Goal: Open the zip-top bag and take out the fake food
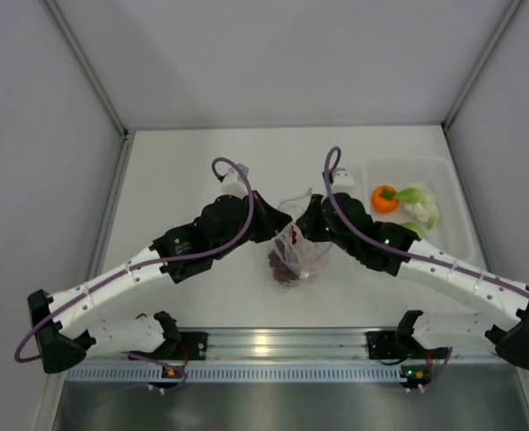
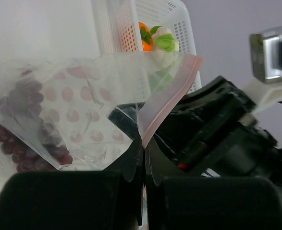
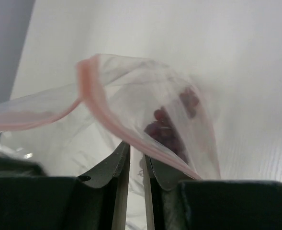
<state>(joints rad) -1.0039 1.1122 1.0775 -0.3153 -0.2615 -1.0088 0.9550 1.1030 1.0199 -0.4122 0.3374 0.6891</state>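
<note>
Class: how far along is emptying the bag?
Done: orange toy fruit and white-green leafy vegetable lie in the rigid clear tray. In hand: left gripper pinches the clear crinkly zip-top bag by its pink strip; right gripper straddles the other lip. Left: dark purple grape bunch inside.

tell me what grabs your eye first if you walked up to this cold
Both arms meet mid-table over a clear zip-top bag with a dark grape bunch inside. The left gripper pinches the bag's pink strip, and the right gripper sits at the opposite lip. Off to the right, a tray holds an orange fruit and a leafy vegetable.
</note>
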